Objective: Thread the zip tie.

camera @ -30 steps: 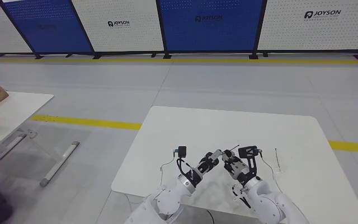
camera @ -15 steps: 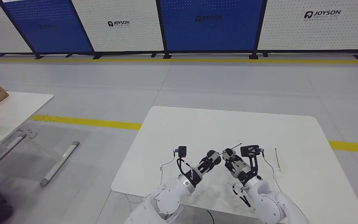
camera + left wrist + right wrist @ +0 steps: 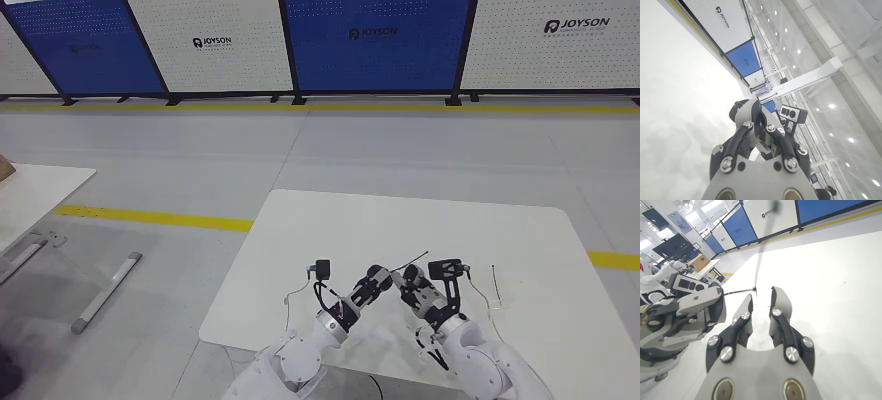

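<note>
Right wrist view: kinked black zip tie (image 3: 759,258) in left fingers (image 3: 702,298); right fingers (image 3: 780,300) released.

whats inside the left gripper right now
A black zip tie sticks out from the shut left gripper; the pinched end is hidden between its fingers.

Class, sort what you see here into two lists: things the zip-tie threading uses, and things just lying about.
In use:
- zip tie, held in the shut left gripper
- right gripper, open, close to the tie
- white table

Lying about:
- thin dark strip on the table by the right arm
- cardboard box on a side table
</note>
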Controlling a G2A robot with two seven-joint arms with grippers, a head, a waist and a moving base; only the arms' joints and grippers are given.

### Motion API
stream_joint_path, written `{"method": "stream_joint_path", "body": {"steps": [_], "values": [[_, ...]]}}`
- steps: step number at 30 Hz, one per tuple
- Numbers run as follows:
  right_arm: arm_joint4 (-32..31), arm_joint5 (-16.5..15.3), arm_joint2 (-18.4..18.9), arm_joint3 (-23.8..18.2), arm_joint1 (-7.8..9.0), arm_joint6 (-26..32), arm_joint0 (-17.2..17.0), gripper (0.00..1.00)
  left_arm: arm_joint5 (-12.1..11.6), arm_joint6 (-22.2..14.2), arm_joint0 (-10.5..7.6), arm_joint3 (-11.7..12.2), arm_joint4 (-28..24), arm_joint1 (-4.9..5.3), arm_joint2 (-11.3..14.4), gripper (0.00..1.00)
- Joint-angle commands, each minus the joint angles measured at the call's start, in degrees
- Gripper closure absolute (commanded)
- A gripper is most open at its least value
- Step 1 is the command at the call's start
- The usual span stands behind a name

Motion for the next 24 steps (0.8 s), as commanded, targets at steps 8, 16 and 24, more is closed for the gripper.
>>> {"method": "stream_joint_path", "body": {"steps": [8, 16, 24], "values": [[1.6, -0.5, 2.1, -0.4, 0.28, -0.4, -1.2, 0.23, 0.0, 2.6, 0.01, -0.1, 1.2, -0.14, -0.1, 1.0], [8.9, -4.1, 6.5, -1.0, 0.8, 0.4, -2.8, 0.56, -0.1, 4.0, -0.03, 0.3, 2.3, -0.27, -0.1, 1.0], [12.5, -7.2, 8.1, -2.7, 1.18, 2.0, -3.8, 0.63, -0.6, 3.7, -0.11, 1.0, 5.3, -0.3, 0.7, 1.0]]}}
